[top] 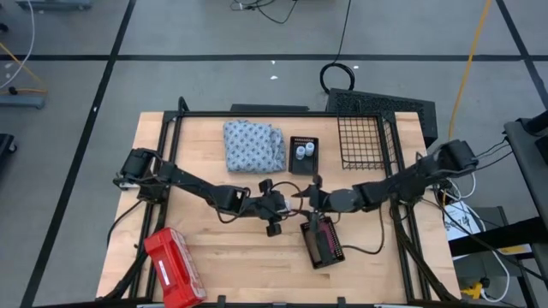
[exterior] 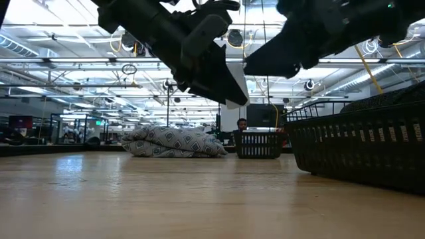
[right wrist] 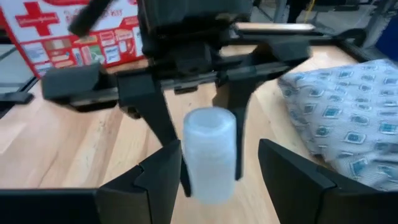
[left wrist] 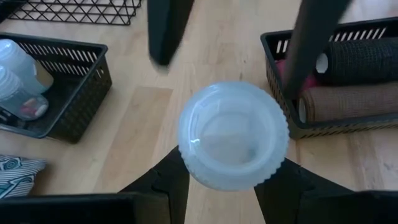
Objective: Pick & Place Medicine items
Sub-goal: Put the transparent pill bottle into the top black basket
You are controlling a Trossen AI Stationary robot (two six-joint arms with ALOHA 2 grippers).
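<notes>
We are passing a small white round plastic bottle (left wrist: 233,135) mid-table: left gripper (left wrist: 221,186) gripping it, right gripper (right wrist: 211,171) wide around it; two bottles already fill the small black basket (top: 304,156).

Light wooden tabletop (top: 231,248) framed by black rails; grey floor (top: 171,34) beyond, crossed by dark tape lines (top: 257,56), with a coiled black cable (top: 340,75) lying past the far edge from the claws; behind the claws in the low view, a large hall under white ceiling trusses (exterior: 66,63) and round lamps (exterior: 129,69); distant shelving (exterior: 66,129).
</notes>
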